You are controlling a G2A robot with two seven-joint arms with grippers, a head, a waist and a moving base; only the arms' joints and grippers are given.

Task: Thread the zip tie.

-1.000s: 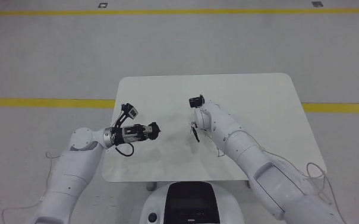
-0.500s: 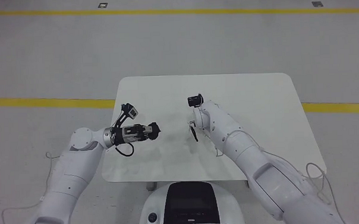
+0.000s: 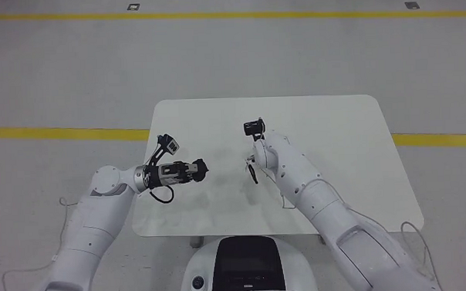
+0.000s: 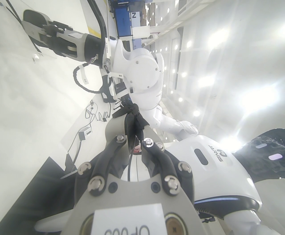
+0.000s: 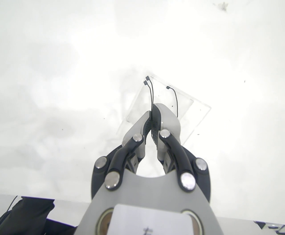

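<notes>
At the 9 o'clock side of the white surface (image 3: 333, 134), the left tool (image 3: 197, 168) is hovering with its fingers pressed together; whether anything is sitting between them I cannot tell. Just 9 o'clock of the surface's centre, the right tool (image 5: 152, 112) is pointing down over a clear square tray (image 5: 198, 111), pinching a thin black zip tie (image 5: 151, 93) whose small head is sticking out beyond the fingertips. A second black tie (image 5: 175, 99) is showing on the tray just beside it.
</notes>
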